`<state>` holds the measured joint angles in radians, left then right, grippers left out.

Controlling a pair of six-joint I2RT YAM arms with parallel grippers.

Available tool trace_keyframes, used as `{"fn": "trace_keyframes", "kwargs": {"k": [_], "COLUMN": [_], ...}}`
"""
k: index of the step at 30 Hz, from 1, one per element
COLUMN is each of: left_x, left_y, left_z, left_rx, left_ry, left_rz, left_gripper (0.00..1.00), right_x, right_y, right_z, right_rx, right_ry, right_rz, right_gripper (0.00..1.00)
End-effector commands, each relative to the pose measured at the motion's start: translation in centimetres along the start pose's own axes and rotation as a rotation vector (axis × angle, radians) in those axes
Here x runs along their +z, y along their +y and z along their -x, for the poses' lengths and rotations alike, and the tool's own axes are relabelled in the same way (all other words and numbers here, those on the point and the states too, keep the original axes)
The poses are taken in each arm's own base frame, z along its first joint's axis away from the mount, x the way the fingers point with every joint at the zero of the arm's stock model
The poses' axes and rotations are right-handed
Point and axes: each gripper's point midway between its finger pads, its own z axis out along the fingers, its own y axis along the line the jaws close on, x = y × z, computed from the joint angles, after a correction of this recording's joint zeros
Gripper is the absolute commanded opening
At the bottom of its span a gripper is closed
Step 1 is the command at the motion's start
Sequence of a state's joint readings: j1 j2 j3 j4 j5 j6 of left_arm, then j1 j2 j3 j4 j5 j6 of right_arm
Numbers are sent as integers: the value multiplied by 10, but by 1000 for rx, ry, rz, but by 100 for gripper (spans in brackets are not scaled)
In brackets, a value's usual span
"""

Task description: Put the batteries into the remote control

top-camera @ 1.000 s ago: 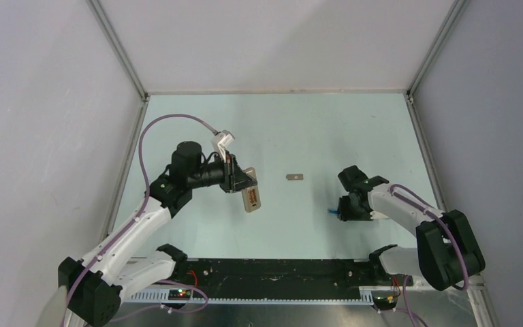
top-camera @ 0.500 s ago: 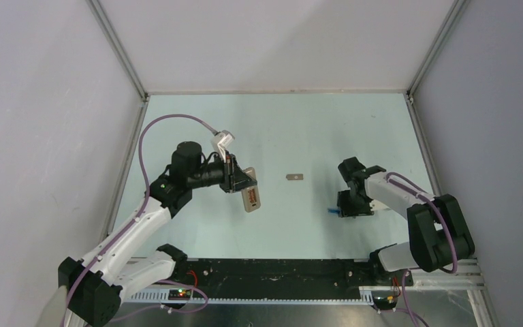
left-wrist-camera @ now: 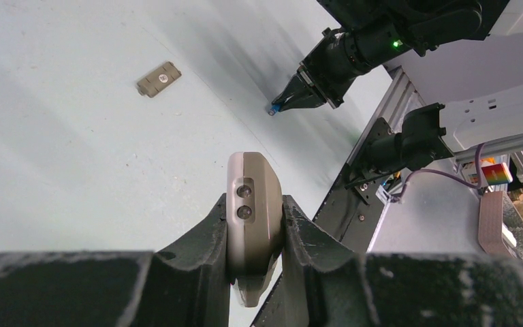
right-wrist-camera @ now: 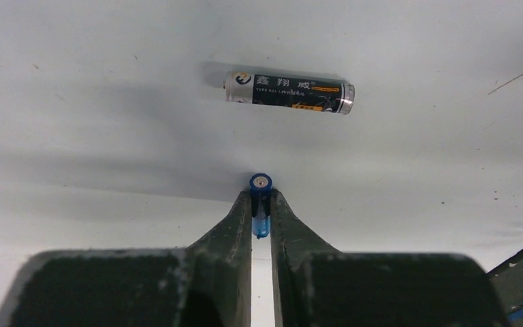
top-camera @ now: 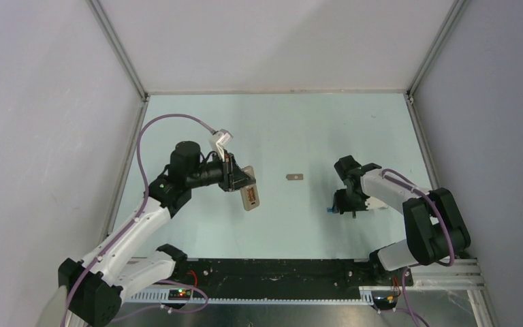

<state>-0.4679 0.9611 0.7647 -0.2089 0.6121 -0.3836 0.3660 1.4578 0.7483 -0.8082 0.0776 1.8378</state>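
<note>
The left gripper (top-camera: 244, 185) is narrowed onto the remote control (top-camera: 250, 196), its two fingers pressed against the handset's long sides near one end. The rest of the body sticks out past the fingertips. The remote is held off the worktop (top-camera: 279, 122), over the left half, about midway between the far and near edges and well in from the left edge. From above, its tan side faces up. The left wrist view looks along its narrow edge, which carries two small round dots.

The right gripper (right-wrist-camera: 261, 204) is almost fully closed, with only a thin gap, and pinches the blue battery (right-wrist-camera: 261, 182) lengthwise between its fingertips. The battery's capped end pokes out just past the tips. They sit low over the right half of the worktop, nearer the middle than the right edge, pointing left. Whether the battery touches the surface cannot be told.

In the right wrist view the dark battery (right-wrist-camera: 289, 91) lies flat on the worktop just beyond the blue one. It lies crosswise to the fingers and apart from them.

A small grey plate (top-camera: 295, 176) lies flat near the middle of the worktop, between the two grippers and a little toward the far edge, touching neither. A broad stretch of worktop separates the grippers. More runs from them to the far edge and both far corners. Walls (top-camera: 272, 41) rise along the left, far and right edges, and the right arm's elbow is close to the right one.
</note>
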Motion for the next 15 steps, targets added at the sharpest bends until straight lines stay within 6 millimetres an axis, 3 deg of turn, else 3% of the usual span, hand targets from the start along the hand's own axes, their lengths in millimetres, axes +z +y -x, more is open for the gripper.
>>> {"fn": "trace_keyframes", "kwargs": {"k": [1, 4, 9, 11, 15], "left_x": [-3, -3, -1, 1, 8], "left_y": [-2, -3, -4, -6, -13], "left_z": [7, 6, 2, -1, -12], "left_rx": [32, 27, 11, -7, -90], "left_ry": [-39, -35, -12, 5, 72], "left_rz": [-8, -11, -32, -49, -102], "left_gripper": [0, 0, 0, 0, 0], "right_x": [23, 14, -19, -35, -88], "right_y": [-7, 1, 18, 25, 40], "right_z": [10, 12, 7, 3, -5], "right_rx": [-9, -89, -277, -391, -675], "right_ry": [-77, -105, -190, -225, -316], "right_rz": [-28, 17, 139, 223, 479], "right_gripper": [7, 0, 0, 0, 0]}}
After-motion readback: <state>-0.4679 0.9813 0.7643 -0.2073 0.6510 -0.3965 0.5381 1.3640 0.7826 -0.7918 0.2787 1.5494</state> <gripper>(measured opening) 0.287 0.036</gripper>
